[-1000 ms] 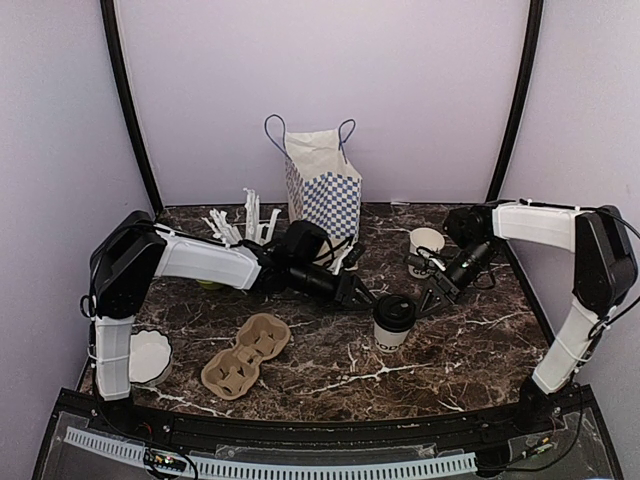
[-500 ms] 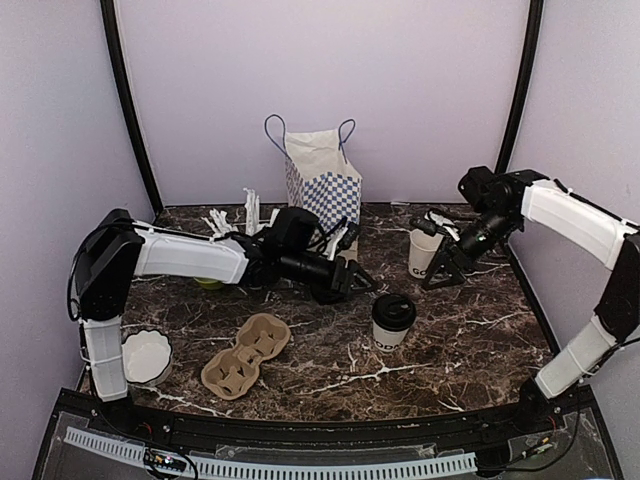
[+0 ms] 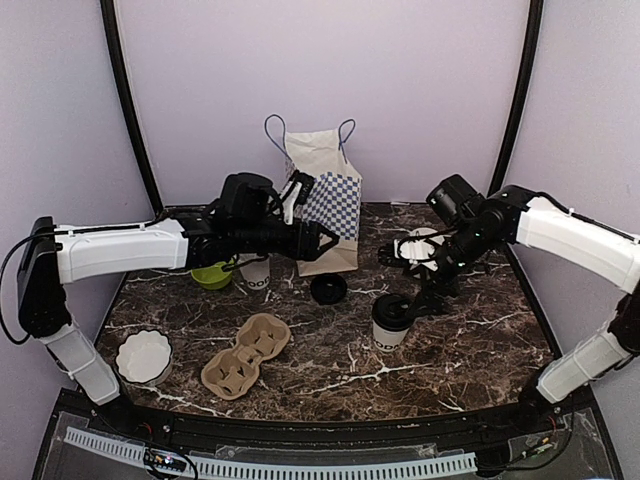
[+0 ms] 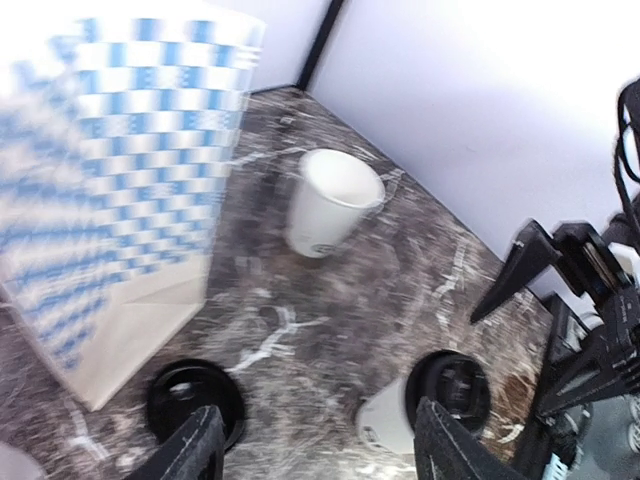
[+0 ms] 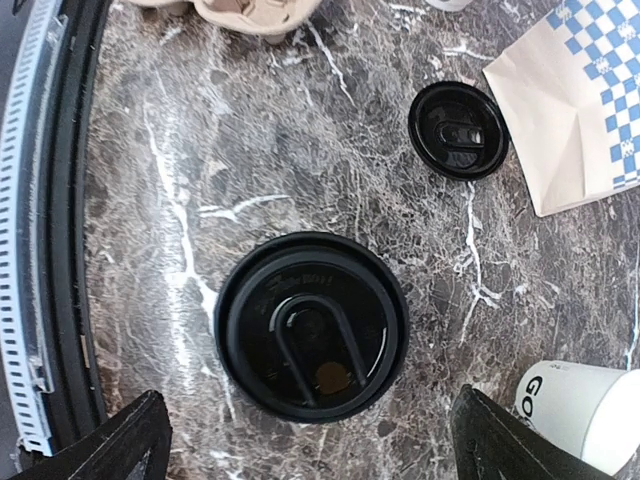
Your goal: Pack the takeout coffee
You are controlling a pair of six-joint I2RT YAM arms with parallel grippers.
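Note:
One takeout coffee cup (image 3: 391, 322), white with its black lid on, stands right of centre. My right gripper (image 3: 418, 292) hangs open just above it; in the right wrist view the lid (image 5: 312, 325) sits between the spread fingers (image 5: 100, 440), untouched. The second white cup (image 3: 426, 243) stands lidless behind my right arm and also shows in the right wrist view (image 5: 585, 410) and the left wrist view (image 4: 330, 200). A loose black lid (image 3: 328, 289) lies flat by the bag. My left gripper (image 3: 315, 240) is open and empty, raised in front of the bag.
A blue-checked paper bag (image 3: 325, 195) stands at the back centre. The brown pulp carrier (image 3: 245, 353) lies front left. A white lettered cup (image 3: 253, 272) and a green bowl (image 3: 212, 273) sit under my left arm. A white bowl (image 3: 145, 357) is at the front left.
My left gripper pulled back from the lidded cup and rose toward the bag, uncovering the loose lid. My right gripper moved up over the lidded cup.

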